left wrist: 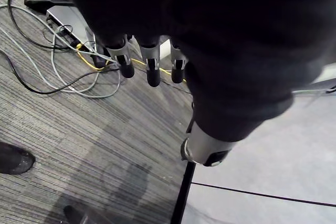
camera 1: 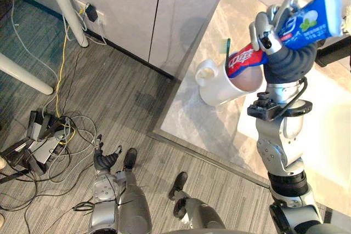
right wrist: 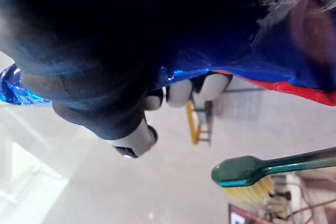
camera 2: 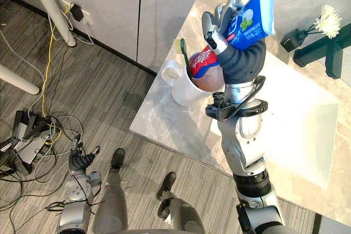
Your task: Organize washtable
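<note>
- The toothpaste tube (camera 2: pixel 249 17) is off the tabletop (camera 2: pixel 164 124), held slantwise in the air. Its blue crimped end is uppermost and its red end points down at the mouth of the white mug (camera 2: pixel 184 89).
- The right robot hand (camera 2: pixel 219 28) grasps the tube, with its fingers curled round the tube's middle.
- A green toothbrush (camera 2: pixel 184 53) stands in the mug, just beside the tube's red end. I cannot tell whether that end is already past the rim.
- The mug sits near the tabletop's edge, beside a white mat (camera 2: pixel 296 130). White flowers (camera 2: pixel 328 20) stand well apart at the far side.
- The left robot hand (camera 1: pixel 104 160) hangs low over the floor, fingers relaxed and holding nothing.
- Judging by this, the step in hand is stowing the tube in the mug. The next move calls for lowering it clear of the toothbrush, then letting go without tipping the mug.
</note>
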